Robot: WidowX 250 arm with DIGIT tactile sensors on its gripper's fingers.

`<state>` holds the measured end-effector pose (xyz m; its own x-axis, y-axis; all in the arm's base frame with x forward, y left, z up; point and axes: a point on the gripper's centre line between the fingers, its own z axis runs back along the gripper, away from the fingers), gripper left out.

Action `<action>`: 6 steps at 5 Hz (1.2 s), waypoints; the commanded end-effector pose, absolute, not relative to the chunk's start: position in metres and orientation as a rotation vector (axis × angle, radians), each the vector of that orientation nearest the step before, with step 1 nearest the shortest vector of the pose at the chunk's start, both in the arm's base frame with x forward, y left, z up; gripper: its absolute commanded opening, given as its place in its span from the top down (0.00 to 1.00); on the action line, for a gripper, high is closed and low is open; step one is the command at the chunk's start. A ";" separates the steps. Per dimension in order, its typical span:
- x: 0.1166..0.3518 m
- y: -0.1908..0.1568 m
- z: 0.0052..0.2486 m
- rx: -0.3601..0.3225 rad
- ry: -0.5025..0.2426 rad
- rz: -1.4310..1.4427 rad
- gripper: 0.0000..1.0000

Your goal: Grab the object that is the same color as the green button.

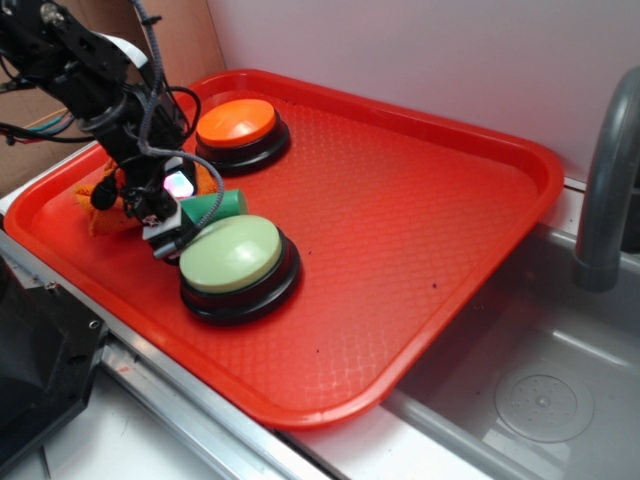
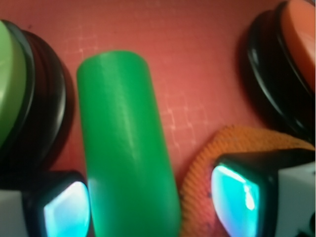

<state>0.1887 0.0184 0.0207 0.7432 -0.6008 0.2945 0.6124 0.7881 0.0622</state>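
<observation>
Wrist view: green cylinder (image 2: 127,148) lies on the red tray (image 2: 197,59) between the two fingertips (image 2: 66,210), jaws spread wide, gap showing only on the right side. Exterior view: gripper (image 1: 172,215) low over the cylinder (image 1: 215,207), between green button (image 1: 233,255) and orange button (image 1: 237,124); orange cloth (image 1: 105,205) beside it.

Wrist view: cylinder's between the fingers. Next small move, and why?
Probably close the gripper. The green cylinder lies between the open fingers, near the left pad; the orange cloth under the right one may get pinched.
</observation>
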 end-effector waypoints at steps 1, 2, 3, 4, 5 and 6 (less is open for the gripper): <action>0.201 -0.014 0.024 -0.041 -0.308 -0.654 0.00; 0.205 -0.029 0.026 -0.030 -0.298 -0.666 0.00; 0.206 -0.033 0.024 -0.039 -0.282 -0.657 0.00; 0.206 -0.027 0.017 -0.037 -0.222 -0.578 1.00; 0.207 -0.019 0.012 -0.051 -0.190 -0.514 1.00; 0.208 -0.010 0.021 -0.051 -0.116 -0.403 1.00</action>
<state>0.1993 -0.0127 0.0183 0.9166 -0.3896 0.0895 0.3941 0.9182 -0.0392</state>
